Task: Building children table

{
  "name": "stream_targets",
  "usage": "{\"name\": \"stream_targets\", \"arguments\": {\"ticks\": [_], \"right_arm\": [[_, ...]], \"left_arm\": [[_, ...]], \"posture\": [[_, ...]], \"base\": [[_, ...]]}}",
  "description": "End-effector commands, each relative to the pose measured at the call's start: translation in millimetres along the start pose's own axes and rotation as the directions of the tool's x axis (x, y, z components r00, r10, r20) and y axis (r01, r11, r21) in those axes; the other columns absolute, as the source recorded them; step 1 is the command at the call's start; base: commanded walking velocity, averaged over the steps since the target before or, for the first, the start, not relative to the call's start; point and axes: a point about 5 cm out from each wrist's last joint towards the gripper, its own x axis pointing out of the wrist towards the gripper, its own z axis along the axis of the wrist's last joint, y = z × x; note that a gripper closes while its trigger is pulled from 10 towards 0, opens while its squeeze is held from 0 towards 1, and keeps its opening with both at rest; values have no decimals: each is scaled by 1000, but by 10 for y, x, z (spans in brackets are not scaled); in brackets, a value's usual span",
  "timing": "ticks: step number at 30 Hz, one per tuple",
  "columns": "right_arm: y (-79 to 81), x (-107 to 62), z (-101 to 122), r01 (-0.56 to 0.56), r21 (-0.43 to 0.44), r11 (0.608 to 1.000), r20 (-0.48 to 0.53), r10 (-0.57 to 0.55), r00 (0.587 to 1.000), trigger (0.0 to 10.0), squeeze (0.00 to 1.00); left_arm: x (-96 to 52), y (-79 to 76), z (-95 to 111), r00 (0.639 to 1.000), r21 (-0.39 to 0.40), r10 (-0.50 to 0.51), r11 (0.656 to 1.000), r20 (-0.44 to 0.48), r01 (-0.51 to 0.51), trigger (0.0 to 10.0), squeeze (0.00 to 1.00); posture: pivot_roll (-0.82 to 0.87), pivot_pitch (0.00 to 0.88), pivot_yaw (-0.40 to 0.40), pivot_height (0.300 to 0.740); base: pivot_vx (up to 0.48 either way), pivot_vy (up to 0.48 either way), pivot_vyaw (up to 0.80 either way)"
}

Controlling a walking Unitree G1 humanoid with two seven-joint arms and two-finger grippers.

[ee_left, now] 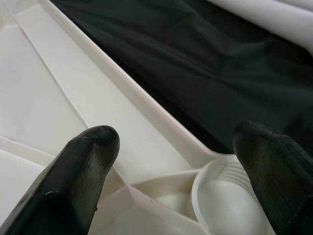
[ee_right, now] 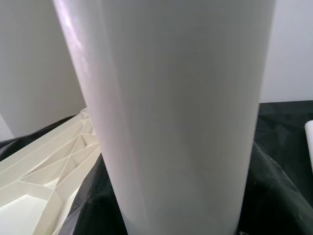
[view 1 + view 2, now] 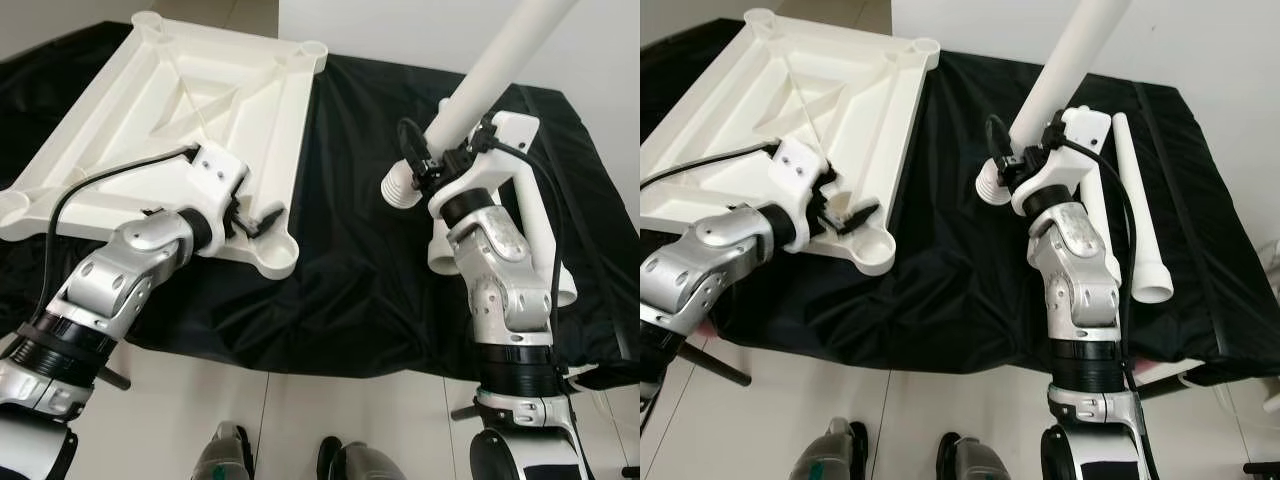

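Observation:
The white table top (image 3: pixel 200 90) lies upside down, ribs up, on the left of the black cloth. My left gripper (image 3: pixel 256 222) hovers open over its near right corner. Its two fingertips (image 1: pixel 93 147) stand apart above the rim, beside the round corner socket (image 1: pixel 230 200). My right gripper (image 3: pixel 432 165) is shut on a white table leg (image 3: pixel 500 60). The leg tilts up and to the right, and its ribbed end (image 3: pixel 400 188) points down-left over the cloth. The leg's smooth tube (image 2: pixel 171 117) is close up in the right wrist view.
Two more white legs lie on the cloth at the right, one (image 3: pixel 1137 210) in the open and one (image 3: pixel 441 250) partly behind my right arm. The black cloth (image 3: pixel 340 280) ends at a front edge above the white floor. A white wall (image 3: pixel 600 40) stands behind.

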Motion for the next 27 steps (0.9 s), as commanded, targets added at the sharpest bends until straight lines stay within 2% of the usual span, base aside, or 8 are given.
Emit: {"name": "stream_targets", "arguments": {"ticks": [1, 11, 13, 17, 24, 26, 27], "right_arm": [[-22, -41, 41, 5, 9, 1000, 32, -6, 999, 10000, 0], [-15, -85, 27, 10, 20, 1000, 28, -11, 1000, 10000, 0], [-20, -98, 22, 12, 20, 1000, 25, -12, 1000, 10000, 0], [-34, -109, 21, 14, 16, 1000, 22, -14, 1000, 10000, 0], [-45, -110, 30, 17, 15, 1000, 24, -18, 1000, 10000, 0], [-46, -119, 26, 18, 14, 1000, 22, -18, 1000, 10000, 0], [-46, -119, 26, 18, 14, 1000, 22, -18, 1000, 10000, 0]], "left_arm": [[-7, -25, -36, 1000, 29, -26, 999, -12, 26, 10000, 0], [-71, 82, -73, 999, 80, -7, 997, -43, 11, 10000, 0], [-104, 104, -97, 998, 106, -34, 994, -62, 40, 10000, 0], [-129, 79, -156, 992, 151, -71, 985, -102, 86, 10000, 0], [-103, 95, -145, 992, 189, -63, 978, -113, 83, 10000, 0], [-120, 150, -139, 991, 248, -47, 966, -125, 77, 10000, 0], [-120, 150, -139, 991, 248, -47, 966, -125, 77, 10000, 0]], "posture": [[102, 164, -63, 740], [97, 171, -54, 740], [97, 171, -54, 740], [98, 176, -52, 740], [96, 180, -50, 740], [92, 181, -45, 740], [92, 181, -45, 740]], "base": [[0, 0, 0], [0, 0, 0], [0, 0, 0], [0, 0, 0], [0, 0, 0], [0, 0, 0], [0, 0, 0]]}}
